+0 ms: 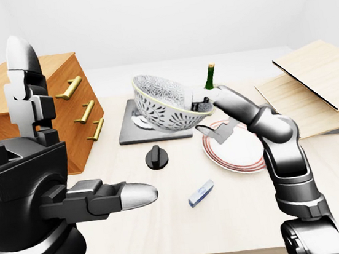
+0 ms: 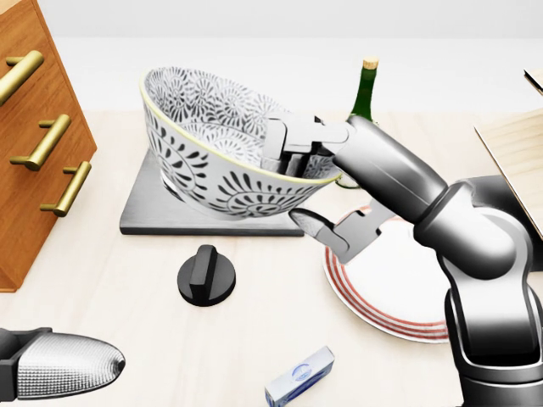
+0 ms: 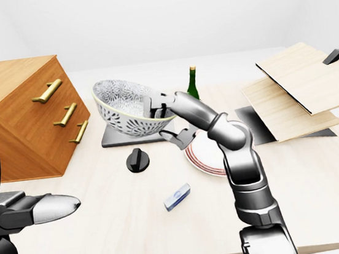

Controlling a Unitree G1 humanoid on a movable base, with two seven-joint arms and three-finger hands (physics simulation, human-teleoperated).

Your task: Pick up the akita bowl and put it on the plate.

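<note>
The akita bowl [image 2: 216, 144], white with a dark floral pattern and a yellow rim, hangs tilted in the air above the right part of the hob, its right edge near the plate's left rim. My right hand [image 2: 293, 188] is shut on the bowl's right rim, fingers [image 2: 284, 148] inside and thumb underneath. The white plate [image 2: 386, 292] with red rings lies on the table below and to the right, partly hidden by my right arm. My left hand [image 2: 64, 365] stays at the lower left of the head view, open and holding nothing.
A green wine bottle [image 2: 366, 85] stands behind the bowl and arm. A grey hob plate [image 2: 144, 208] lies under the bowl, a black knob [image 2: 206, 275] and a small blue box [image 2: 299, 376] below it. A wooden drawer chest [image 2: 34, 144] stands left, wooden boards [image 1: 319, 84] right.
</note>
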